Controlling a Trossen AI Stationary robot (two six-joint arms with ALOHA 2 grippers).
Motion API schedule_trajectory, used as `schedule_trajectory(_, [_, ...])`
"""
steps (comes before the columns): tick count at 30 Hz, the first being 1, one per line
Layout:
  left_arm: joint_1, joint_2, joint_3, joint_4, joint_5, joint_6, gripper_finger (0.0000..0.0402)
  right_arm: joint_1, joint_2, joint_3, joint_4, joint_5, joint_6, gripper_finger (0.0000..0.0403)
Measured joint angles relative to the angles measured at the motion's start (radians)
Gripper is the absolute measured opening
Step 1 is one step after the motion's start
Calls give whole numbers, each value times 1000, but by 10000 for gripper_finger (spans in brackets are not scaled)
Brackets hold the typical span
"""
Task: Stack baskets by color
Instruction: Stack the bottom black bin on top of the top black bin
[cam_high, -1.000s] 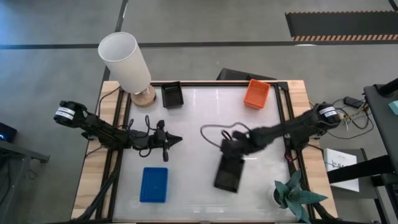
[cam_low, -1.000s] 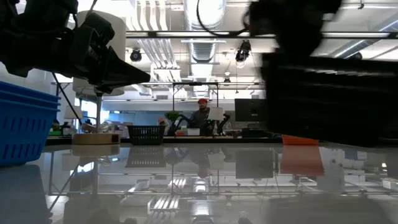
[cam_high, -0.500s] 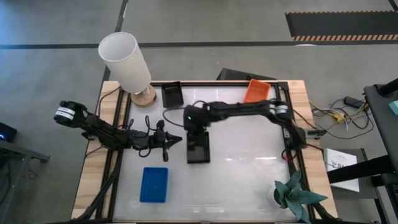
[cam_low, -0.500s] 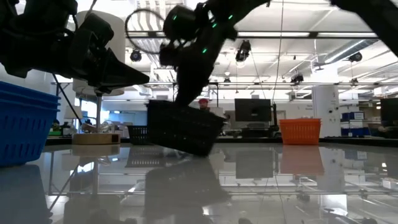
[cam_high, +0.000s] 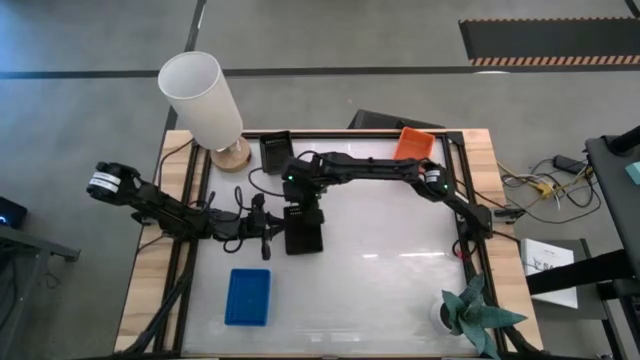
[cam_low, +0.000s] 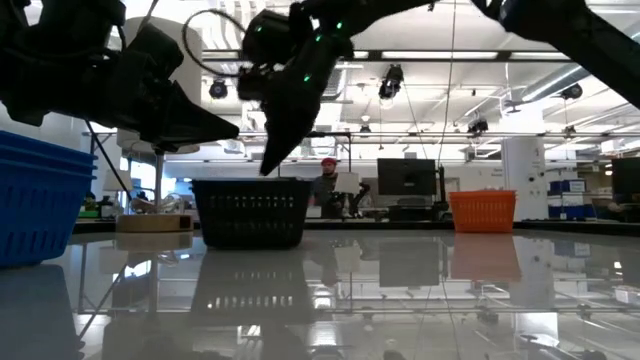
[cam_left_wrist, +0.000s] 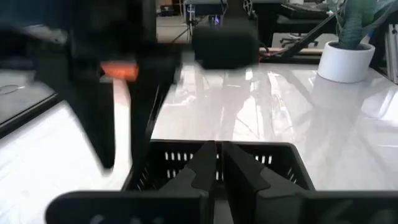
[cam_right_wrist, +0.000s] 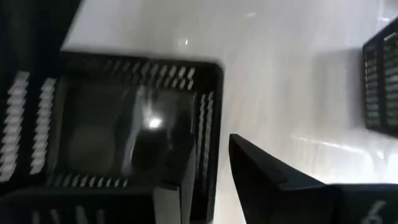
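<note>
The right gripper (cam_high: 297, 213) reaches across the table to its left-centre, poised over the rim of a black basket (cam_high: 303, 229) that sits flat on the white tabletop (cam_high: 400, 270). In the right wrist view its fingers stand a little apart on either side of one mesh wall, one finger (cam_right_wrist: 273, 180) outside the basket and the other inside, so it seems to be just letting go rather than gripping. The step in hand looks like setting this black basket down; it rests just beside the left gripper (cam_high: 272, 226), whose fingers are pressed together on nothing and which waits at the table's left side, pointing at the basket. A second black basket (cam_high: 276, 154) lies at the far edge near the white lampshade (cam_high: 200, 98), apart from the first, so the black stack is not yet made. An orange basket (cam_high: 413, 144) sits at the far right and a blue basket (cam_high: 247, 296) at the near left. The next move probably calls for lifting clear of the wall without dragging it, then bringing the two black baskets together.
</note>
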Motion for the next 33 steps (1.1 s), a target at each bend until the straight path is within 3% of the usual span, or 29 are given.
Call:
schedule_trajectory(2, [0, 0, 2, -9, 19, 0, 10, 0, -28, 2, -65, 1, -37, 91])
schedule_trajectory(5, [0, 0, 1, -8, 65, -1, 10, 0, -95, -40, -99, 3, -53, 57])
schedule_trajectory(7, [-1, 0, 0, -9, 75, -5, 10, 0, -156, -112, -77, 2, -48, 22])
schedule_trajectory(9, [-2, 0, 0, -9, 89, -24, 10, 0, -227, -226, -4, 5, -25, 14])
schedule_trajectory(14, [-8, 0, 0, -10, 105, -31, 10, 0, -436, -624, 342, 28, 62, 8])
schedule_trajectory(19, [-9, 0, 13, -19, 108, -55, 10, 17, -644, -1025, 772, 149, 184, 8])
schedule_trajectory(23, [8, -7, 63, -78, 108, -79, 10, 39, -764, -1251, 1045, 166, 231, 8])
schedule_trajectory(28, [87, -35, 219, -448, 120, -101, 10, 65, -875, -1427, 1190, 169, 243, 8])
schedule_trajectory(33, [186, -30, 424, -882, 244, -159, 10, 77, -968, -1525, 1234, 193, 247, 8])
